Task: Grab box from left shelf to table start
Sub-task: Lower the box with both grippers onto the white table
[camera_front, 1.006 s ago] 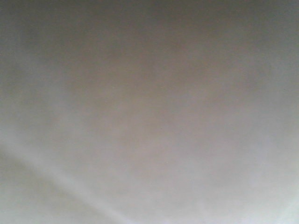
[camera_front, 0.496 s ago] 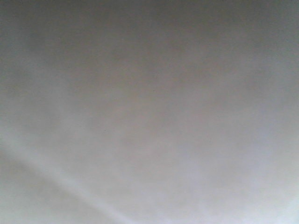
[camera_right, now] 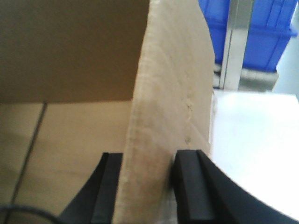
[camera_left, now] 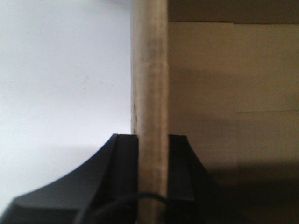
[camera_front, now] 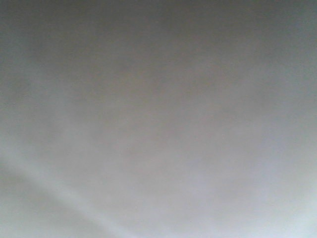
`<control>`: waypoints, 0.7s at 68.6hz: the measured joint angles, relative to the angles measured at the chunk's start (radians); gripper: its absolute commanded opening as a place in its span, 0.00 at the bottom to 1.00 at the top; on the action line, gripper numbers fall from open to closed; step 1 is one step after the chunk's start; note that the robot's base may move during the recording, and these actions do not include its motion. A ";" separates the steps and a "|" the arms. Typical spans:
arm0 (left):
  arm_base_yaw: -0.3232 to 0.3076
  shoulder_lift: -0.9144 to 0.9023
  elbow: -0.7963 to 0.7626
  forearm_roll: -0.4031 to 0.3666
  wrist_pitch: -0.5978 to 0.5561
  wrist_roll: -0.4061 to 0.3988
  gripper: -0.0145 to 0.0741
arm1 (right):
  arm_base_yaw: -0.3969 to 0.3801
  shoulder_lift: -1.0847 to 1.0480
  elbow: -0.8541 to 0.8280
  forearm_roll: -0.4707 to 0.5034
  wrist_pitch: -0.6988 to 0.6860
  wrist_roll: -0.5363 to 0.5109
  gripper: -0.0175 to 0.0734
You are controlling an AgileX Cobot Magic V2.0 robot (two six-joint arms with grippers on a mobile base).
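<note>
- Our left gripper (camera_left: 153, 142) was clamped on a thin upright wall of the cardboard box (camera_left: 149, 70), with one black finger inside and one outside. Our right gripper (camera_right: 148, 161) pinched another wall the same way.
- The cardboard box stood over the white table (camera_left: 60, 93). In the right wrist view the left shelf (camera_right: 236, 42) and its blue bins (camera_right: 261, 32) rose just past the table's far edge. We could not tell whether the base rested on the table.
- The front view gave us only a grey blur.
- We judged the box light for its bulk, since the inside we could see looked bare. It seemed stiff as a whole, but a single wall could bend or crease under a pinch.
- We judged the rim walls, gripped deep and on opposite sides, the soundest hold. The arms would need to stay level so the walls did not rack or tear.
</note>
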 measured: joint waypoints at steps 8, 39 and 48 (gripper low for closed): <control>0.000 0.077 -0.125 0.048 0.097 -0.002 0.05 | 0.000 0.091 -0.026 -0.006 0.064 -0.001 0.26; 0.000 0.532 -0.450 0.129 0.203 -0.002 0.05 | 0.000 0.500 -0.197 -0.011 0.102 0.005 0.26; 0.000 0.679 -0.517 0.149 0.169 -0.002 0.05 | 0.000 0.617 -0.207 -0.019 0.074 0.005 0.26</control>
